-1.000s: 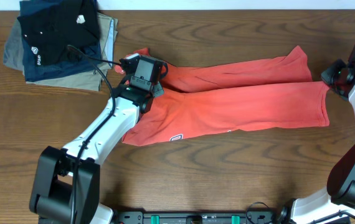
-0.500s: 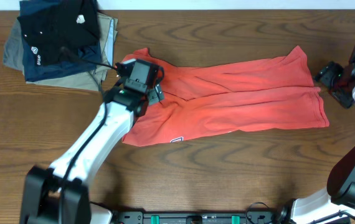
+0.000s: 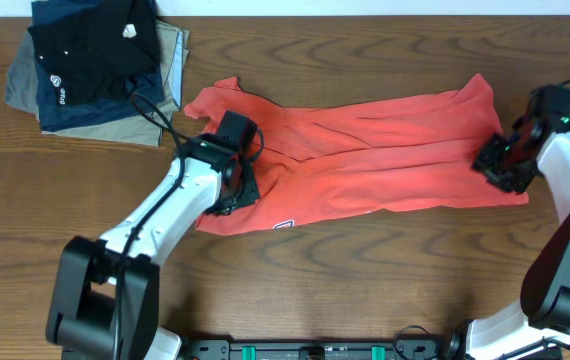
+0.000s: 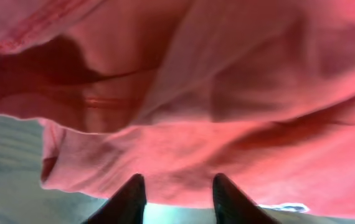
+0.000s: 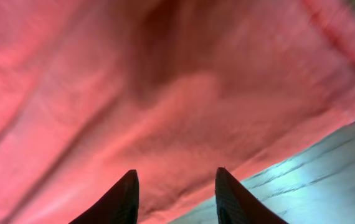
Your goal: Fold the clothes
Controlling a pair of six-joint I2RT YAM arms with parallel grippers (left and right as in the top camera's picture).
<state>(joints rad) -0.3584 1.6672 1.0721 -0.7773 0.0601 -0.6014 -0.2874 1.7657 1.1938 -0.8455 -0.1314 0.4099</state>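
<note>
Progress looks partial: the coral-red short-sleeved cotton T-shirt [image 3: 365, 160] lies as a long, rumpled band across the brown wooden table [image 3: 365, 290], seemingly doubled lengthwise once, with a bit of white print peeking out at its near edge. Bringing the ends together appears to be what is left.

The left gripper [image 3: 235, 190] sits low over one end of the band and the right gripper [image 3: 495, 160] over the other. In each wrist view the fingers are spread part-way with nothing pinched, and the shirt's hem lies just ahead of the tips.

Bare table opens behind both grippers, on the robot's side. A stack of folded black, navy and khaki garments [image 3: 95, 70] lies beyond the left gripper and outward, near the shirt's corner but apart from it.
</note>
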